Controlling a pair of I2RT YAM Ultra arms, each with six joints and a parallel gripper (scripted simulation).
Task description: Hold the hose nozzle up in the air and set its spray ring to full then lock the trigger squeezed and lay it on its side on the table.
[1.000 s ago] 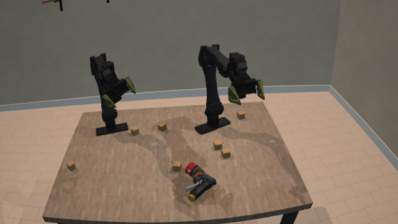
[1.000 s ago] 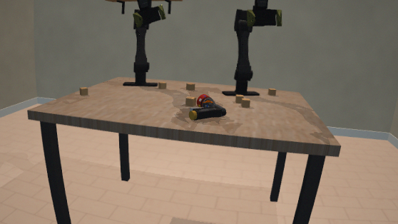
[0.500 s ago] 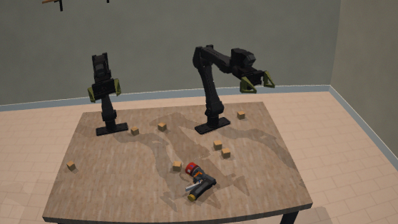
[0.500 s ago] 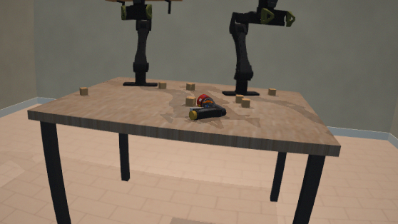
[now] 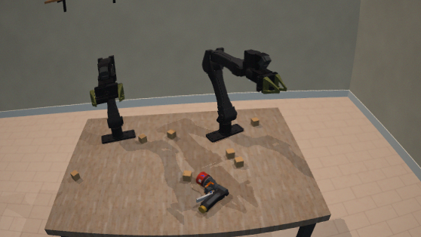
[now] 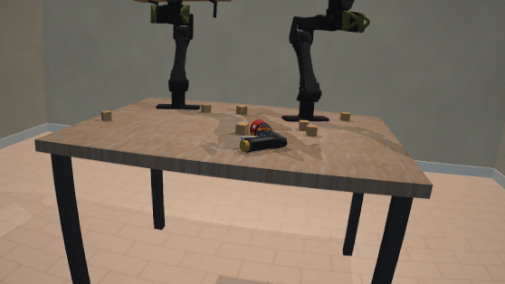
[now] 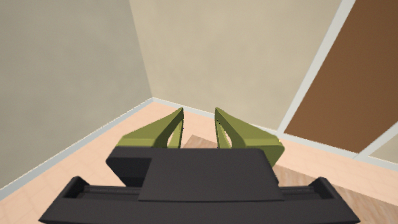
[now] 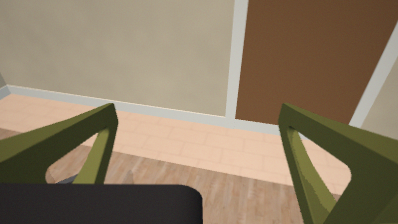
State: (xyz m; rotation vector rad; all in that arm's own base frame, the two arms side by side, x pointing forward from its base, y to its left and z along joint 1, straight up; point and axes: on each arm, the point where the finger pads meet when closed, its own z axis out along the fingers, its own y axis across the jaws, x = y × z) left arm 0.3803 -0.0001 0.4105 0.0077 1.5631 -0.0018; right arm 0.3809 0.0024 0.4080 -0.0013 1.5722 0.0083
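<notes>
Nozzle [image 5: 222, 191] [image 6: 277, 137] is lying, probably stiff, best gripped by its handle [image 5: 213, 200] [image 6: 262, 143]; left end effector [image 5: 281, 84] [image 6: 366, 23] [image 7: 199, 110] is standing half-apart, right end effector [image 5: 107, 93] [image 6: 170, 14] [image 8: 199, 106] wide.

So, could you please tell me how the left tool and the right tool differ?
The left tool has its fingers partly closed; the right tool is spread wide. In the exterior view, the left points roughly towards us, the right sideways. Both have green fingers and hold nothing.
</notes>
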